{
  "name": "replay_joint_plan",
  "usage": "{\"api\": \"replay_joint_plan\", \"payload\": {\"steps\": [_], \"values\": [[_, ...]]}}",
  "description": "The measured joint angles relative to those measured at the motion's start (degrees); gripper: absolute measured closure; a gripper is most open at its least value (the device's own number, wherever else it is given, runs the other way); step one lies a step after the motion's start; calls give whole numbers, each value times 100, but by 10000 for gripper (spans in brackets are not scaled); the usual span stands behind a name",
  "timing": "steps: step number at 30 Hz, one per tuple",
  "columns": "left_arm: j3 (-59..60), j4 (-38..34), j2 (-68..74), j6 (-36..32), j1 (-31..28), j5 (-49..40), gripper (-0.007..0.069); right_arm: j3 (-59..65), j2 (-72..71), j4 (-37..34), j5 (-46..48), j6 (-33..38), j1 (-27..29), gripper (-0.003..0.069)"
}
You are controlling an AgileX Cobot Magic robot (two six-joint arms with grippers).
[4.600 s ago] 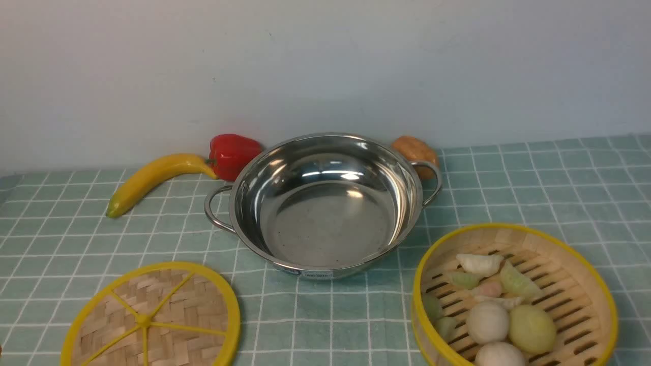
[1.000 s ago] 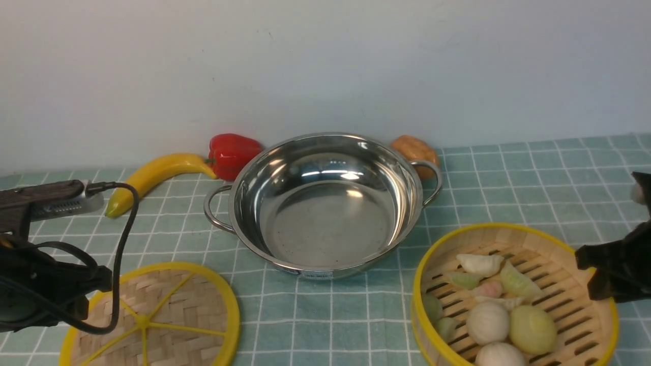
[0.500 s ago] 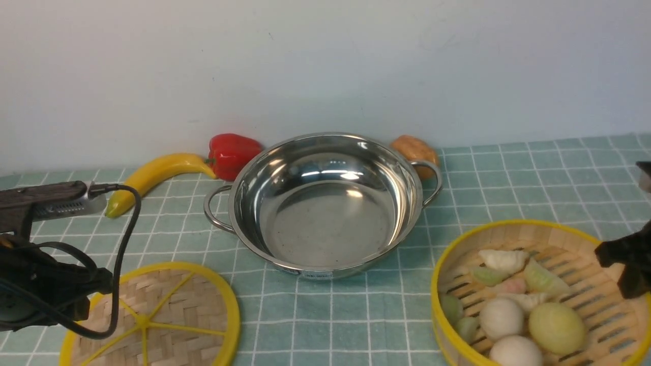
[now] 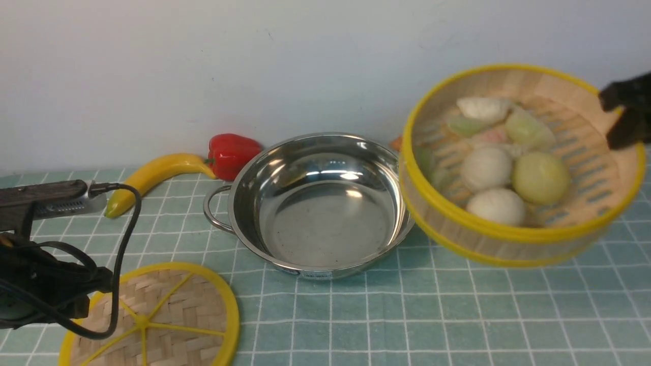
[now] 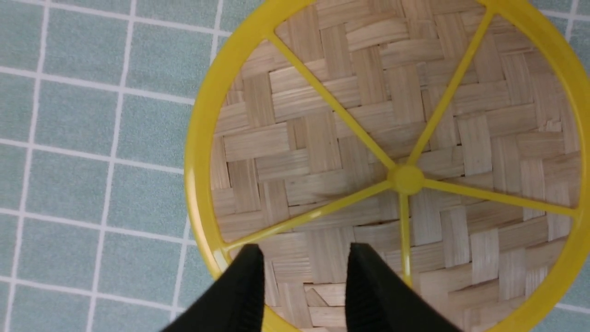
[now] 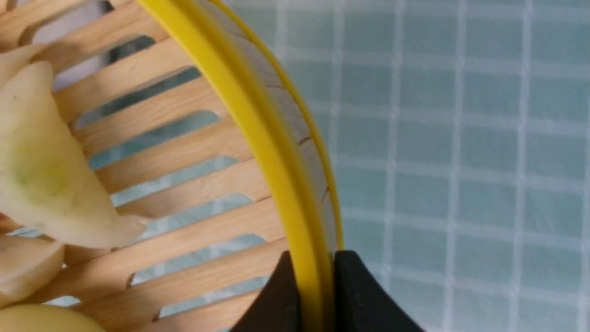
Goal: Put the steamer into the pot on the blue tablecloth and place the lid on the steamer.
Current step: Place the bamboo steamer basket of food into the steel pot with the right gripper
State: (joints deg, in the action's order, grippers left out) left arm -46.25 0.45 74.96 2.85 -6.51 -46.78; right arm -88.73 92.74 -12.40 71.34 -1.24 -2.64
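So the biggest thing here is the blue tablecloth (image 4: 366,315), pale teal with thin white grid lines, covering the surface. Next up, the steamer (image 4: 585,122) is off the cloth, up in the air on the right side, toy buns and dumplings inside. The right gripper (image 6: 315,263) is clamped on its yellow rim, one finger on each side of the wall. The pot (image 4: 325,229) sits on the cloth near the middle, shiny and wide, and the steamer hides its right handle from the front. The lid (image 4: 173,305) lies flat on the cloth at front left, and the left gripper (image 5: 302,258) hangs over it with its fingers apart, holding nothing. Behind those are a yellow banana (image 4: 147,178) and a red pepper (image 4: 231,155), lying end to end beside the pot.
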Motion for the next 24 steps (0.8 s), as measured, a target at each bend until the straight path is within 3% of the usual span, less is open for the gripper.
{"api": "replay_joint_plan", "payload": {"steps": [5,11,16,24], "values": [[0,0,0,-3,0,58,382,-2161,1902,-96,5,-421,-1186,574],[0,-5,0,-3,0,58,382,-3953,3540,23,5,-723,-1862,574],[0,-5,0,-3,0,58,382,-4714,4261,178,10,-790,-2041,574],[0,-5,0,-3,0,248,382,-4822,4777,427,44,-792,-2040,574]]}}
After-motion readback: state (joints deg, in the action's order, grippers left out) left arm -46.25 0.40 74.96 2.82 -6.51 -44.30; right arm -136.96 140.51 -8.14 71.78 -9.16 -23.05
